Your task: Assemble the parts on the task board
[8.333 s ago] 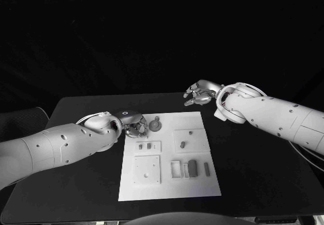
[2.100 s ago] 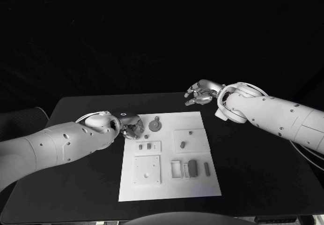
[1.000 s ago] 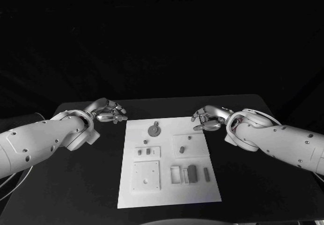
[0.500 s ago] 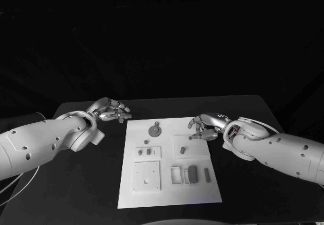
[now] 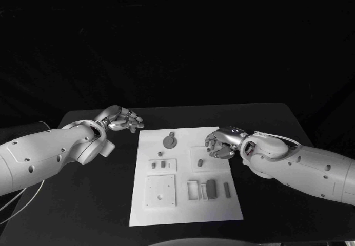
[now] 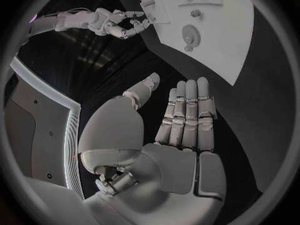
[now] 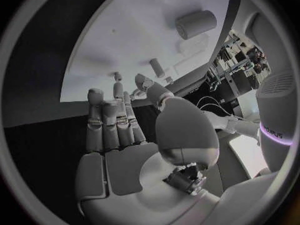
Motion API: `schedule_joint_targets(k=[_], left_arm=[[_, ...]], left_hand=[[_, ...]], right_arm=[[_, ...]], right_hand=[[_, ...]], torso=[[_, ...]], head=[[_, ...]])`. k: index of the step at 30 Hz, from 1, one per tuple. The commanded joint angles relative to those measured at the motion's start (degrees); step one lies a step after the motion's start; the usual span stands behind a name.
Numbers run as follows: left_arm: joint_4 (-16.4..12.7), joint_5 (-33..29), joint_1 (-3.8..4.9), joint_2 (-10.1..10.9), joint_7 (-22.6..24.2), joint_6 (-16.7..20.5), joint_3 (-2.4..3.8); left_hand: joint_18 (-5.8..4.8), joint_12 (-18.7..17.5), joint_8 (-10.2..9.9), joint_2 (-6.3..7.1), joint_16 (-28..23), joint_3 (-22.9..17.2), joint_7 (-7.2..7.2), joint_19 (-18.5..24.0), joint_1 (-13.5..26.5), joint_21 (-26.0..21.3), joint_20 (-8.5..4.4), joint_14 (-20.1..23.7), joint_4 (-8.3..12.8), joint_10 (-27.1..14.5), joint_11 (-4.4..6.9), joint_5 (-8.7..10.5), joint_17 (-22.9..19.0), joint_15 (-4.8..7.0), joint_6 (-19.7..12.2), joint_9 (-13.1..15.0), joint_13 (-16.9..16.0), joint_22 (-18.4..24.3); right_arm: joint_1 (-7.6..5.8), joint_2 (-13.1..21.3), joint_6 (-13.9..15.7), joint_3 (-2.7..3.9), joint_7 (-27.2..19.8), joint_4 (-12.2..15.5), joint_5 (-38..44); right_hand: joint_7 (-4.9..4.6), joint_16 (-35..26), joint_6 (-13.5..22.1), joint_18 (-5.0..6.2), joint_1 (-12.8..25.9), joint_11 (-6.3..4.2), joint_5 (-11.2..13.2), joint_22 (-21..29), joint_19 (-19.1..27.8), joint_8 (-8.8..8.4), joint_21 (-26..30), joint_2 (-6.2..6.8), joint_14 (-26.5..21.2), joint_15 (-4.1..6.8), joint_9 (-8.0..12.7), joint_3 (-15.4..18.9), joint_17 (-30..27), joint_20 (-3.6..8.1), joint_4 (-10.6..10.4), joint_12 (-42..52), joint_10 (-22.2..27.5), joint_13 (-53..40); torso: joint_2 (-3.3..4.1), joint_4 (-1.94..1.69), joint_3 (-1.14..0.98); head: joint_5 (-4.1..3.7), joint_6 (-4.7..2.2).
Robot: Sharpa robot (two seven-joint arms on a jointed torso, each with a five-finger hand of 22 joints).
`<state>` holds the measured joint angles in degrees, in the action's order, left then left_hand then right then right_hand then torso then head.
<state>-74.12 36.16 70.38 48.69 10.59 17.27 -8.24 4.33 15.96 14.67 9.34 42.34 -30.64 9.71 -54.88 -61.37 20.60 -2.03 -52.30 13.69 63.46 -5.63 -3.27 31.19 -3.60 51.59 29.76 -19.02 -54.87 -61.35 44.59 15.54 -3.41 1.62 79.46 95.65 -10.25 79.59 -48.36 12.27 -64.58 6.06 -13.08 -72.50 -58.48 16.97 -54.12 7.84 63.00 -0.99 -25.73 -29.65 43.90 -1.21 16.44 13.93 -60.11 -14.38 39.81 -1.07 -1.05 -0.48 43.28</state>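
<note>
The white task board lies in the middle of the black table. On it I see a grey round part, two small pieces on a raised tile, an oblong piece and several bars nearer the front. My left hand hovers off the board's far left corner, fingers straight, holding nothing; its palm is bare. My right hand hangs over the board's far right part. Its fingers are half curled and empty above the board.
The black table stretches round the board on all sides. The left wrist view shows the board with the round part, and my right hand beyond it. Two cylindrical pieces lie ahead of the right hand.
My right hand has come in from beside the board's far right corner to over the board. The left hand has left the round part and now stays off the far left corner.
</note>
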Motion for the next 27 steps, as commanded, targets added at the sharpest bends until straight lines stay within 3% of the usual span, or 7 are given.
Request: schedule_joint_targets(k=[1,11,27], left_arm=[[-0.1,-0.7,0.07,-0.1,0.6,0.5,0.04],[-0.1,-1.1,0.07,-0.1,0.5,0.7,0.04],[0.0,-1.4,0.07,-0.3,0.4,0.5,0.04]], left_hand=[[0.04,-0.3,0.2,-0.3,-0.3,0.3,-0.02,-0.1,-0.2,-0.3,0.23,-0.3,0.3,0.2,-0.16,0.07,0.1,-0.27,-0.4,-0.1,0.1,0.1],[0.04,-0.5,0.2,-0.25,-0.4,0.3,0.04,-0.2,-0.2,-0.3,0.23,-0.4,0.2,0.3,-0.2,0.06,0.2,-0.27,-0.6,-0.2,0.2,0.1],[0.05,-0.8,0.2,-0.36,-0.5,0.4,0.09,-0.4,-0.1,-0.4,0.21,-0.6,0.0,0.4,-0.22,0.05,0.4,-0.24,-0.7,-0.2,0.2,0.1]], right_arm=[[0.09,-0.5,-0.2,-0.23,3.5,-0.1,5.6],[0.13,-1.9,1.1,-0.25,3.2,-1.2,5.8],[0.37,-3.9,0.2,-0.48,3.1,-4.6,5.5]], right_hand=[[-0.11,0.3,-0.7,2.73,-0.1,1.32,0.2,0.0,-0.5,0.19,0.2,0.59,0.4,-0.05,0.1,0.3,-0.1,0.06,-0.1,-1.0,0.8,0.5],[0.03,0.2,-1.2,2.73,-0.4,1.56,-0.3,0.0,-0.5,0.4,0.4,0.27,0.2,-0.28,0.2,-0.1,-0.1,0.01,-0.1,-2.5,0.6,1.3],[0.37,0.4,-2.1,2.73,-1.1,1.37,-0.8,-0.1,-0.6,0.79,0.4,-1.82,0.3,-0.11,0.2,-0.4,-0.1,0.01,0.0,-3.5,-1.1,1.7]], torso=[[0.03,0.01,0.01],[0.04,-0.01,-0.01],[0.02,-0.01,-0.04]], head=[[0.11,0.12],[0.35,0.36],[0.75,0.77]])
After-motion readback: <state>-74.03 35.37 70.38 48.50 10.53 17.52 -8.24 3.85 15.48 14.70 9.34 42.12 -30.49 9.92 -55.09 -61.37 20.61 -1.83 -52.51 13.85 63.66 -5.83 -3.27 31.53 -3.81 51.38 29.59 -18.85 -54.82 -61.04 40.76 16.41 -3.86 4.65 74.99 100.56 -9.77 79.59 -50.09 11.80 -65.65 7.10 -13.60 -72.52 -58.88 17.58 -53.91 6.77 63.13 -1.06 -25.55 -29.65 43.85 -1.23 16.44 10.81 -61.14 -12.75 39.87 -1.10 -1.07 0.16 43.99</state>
